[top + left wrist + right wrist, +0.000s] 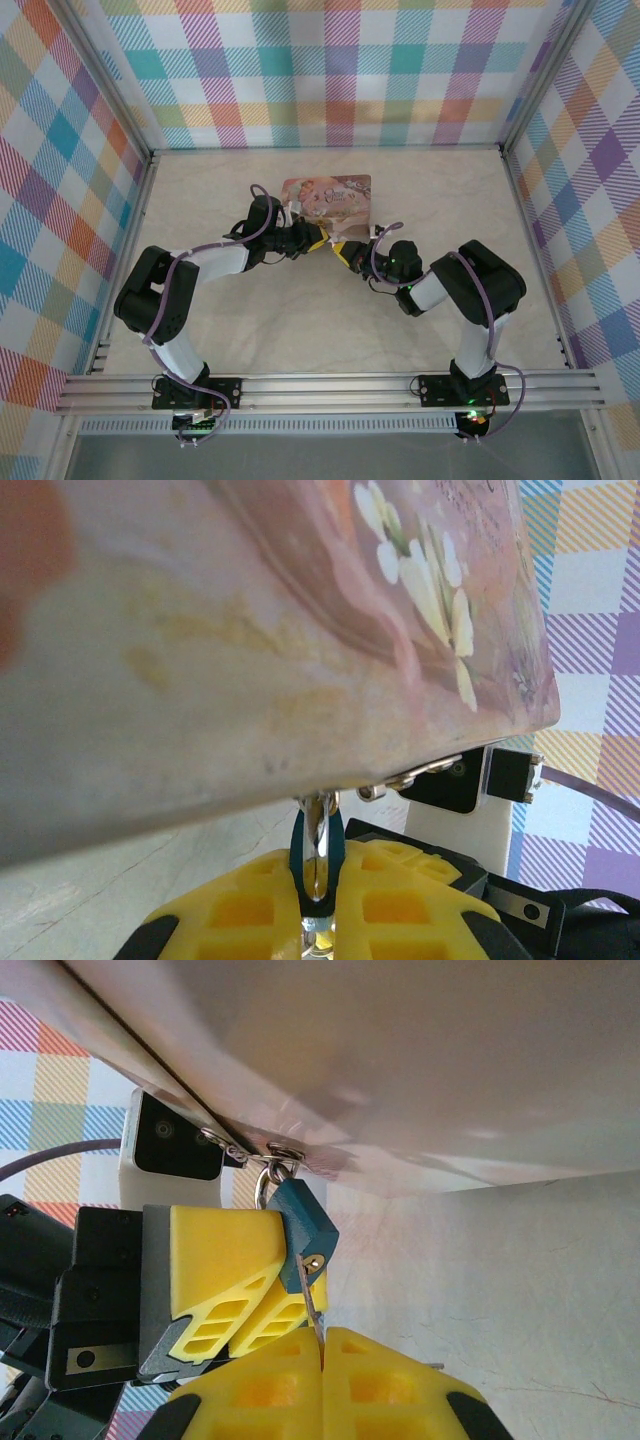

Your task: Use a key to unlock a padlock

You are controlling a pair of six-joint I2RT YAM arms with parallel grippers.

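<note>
Where two small metal loops [283, 1150] jut from the lower edge of the pink illustrated tin [420, 1060], the padlock [303, 1232] hangs by its thin shackle [264, 1185], a small blue-grey block tilted so that its brass keyhole face points down and to the right. From that face the key [315, 1305] runs downward as a thin silvery blade, its upper end meeting the keyhole and its lower end lost in the seam of the right gripper [322, 1355]. That gripper's yellow fingers are pressed flat together on the key with no gap between them. The left gripper [318, 875] comes in from the other side, its ribbed yellow fingers closed to a narrow slot with the padlock's body seen edge-on between them, so it pinches the lock just under the tin. In the top view both arms bend inward and their yellow tips meet at the tin's near edge, right of its middle; the lock and key are too small to make out there. The tin lies face up towards the back of the pale marbled table [450, 320], with pastel plaid walls [330, 70] on three sides.
</note>
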